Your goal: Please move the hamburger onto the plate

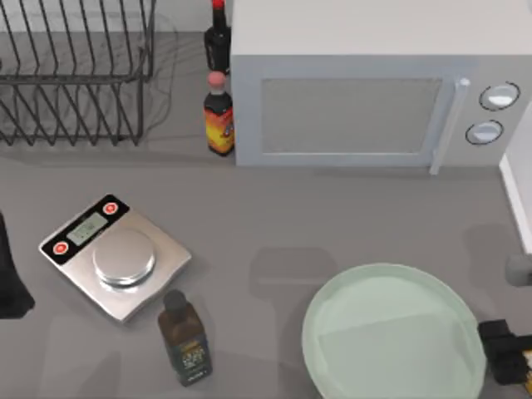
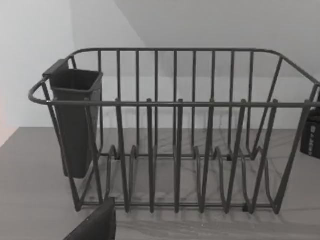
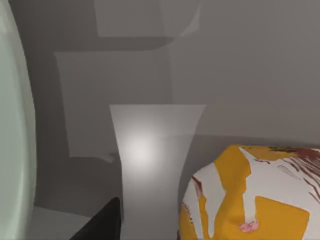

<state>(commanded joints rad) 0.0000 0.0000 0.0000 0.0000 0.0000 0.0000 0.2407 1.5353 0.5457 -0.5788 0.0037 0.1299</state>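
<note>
The hamburger point(image 3: 255, 200), orange-yellow with white patches, lies on the grey table close under my right wrist camera. In the top view a sliver of the hamburger point(image 1: 525, 360) shows at the right edge, beside my right gripper point(image 1: 507, 351). That gripper is open, and one dark finger point(image 3: 102, 222) stands apart from the hamburger. The pale mint-green plate point(image 1: 391, 337) sits at the front right, just left of the right gripper, with nothing on it. Its rim point(image 3: 12, 125) runs along the edge of the right wrist view. My left gripper point(image 1: 10, 283) is parked at the table's left edge, open.
A steel scale point(image 1: 116, 253) sits front left with a brown bottle point(image 1: 184, 337) standing beside it. Two more bottles point(image 1: 218, 108) stand by the white microwave point(image 1: 366, 83) at the back. A wire dish rack point(image 1: 75, 75) fills the back left. A pale grey reflection shows on the table by the hamburger.
</note>
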